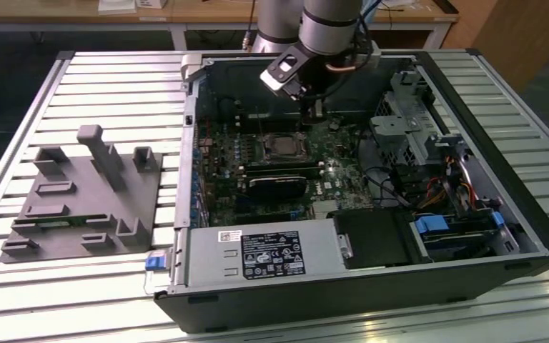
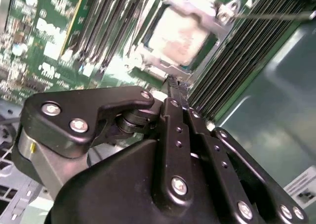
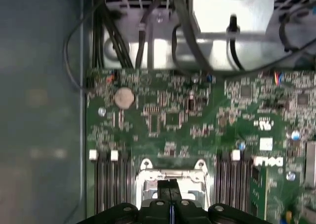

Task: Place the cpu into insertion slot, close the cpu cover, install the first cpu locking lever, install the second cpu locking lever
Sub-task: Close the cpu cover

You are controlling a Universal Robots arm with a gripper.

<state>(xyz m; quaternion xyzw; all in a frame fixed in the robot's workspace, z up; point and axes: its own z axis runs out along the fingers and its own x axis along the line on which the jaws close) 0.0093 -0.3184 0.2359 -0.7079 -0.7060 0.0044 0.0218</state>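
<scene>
Hand (image 2: 172, 83) clenched, empty, near cpu (image 2: 180, 33) seated under cpu cover (image 2: 197, 6); mem slots (image 2: 242, 51) both sides

Ext. view high over whole PC case (image 1: 351, 304); both wrist views close on insertion slot (image 3: 148, 182).

The computer case (image 1: 370, 286) lies open on the desk (image 1: 112, 78); just beside the case, on the exterior view's left, a fixture block (image 1: 83, 200) stands on the desk; inside the case lies the motherboard (image 1: 337, 179), the insertion slot (image 1: 282, 145) near its middle; the cpu (image 2: 180, 36) sits in that slot; the end effector (image 1: 317, 109) hangs inside the case, over the board beyond the slot; a power supply (image 1: 255, 254) occupies the case's near end.
</scene>
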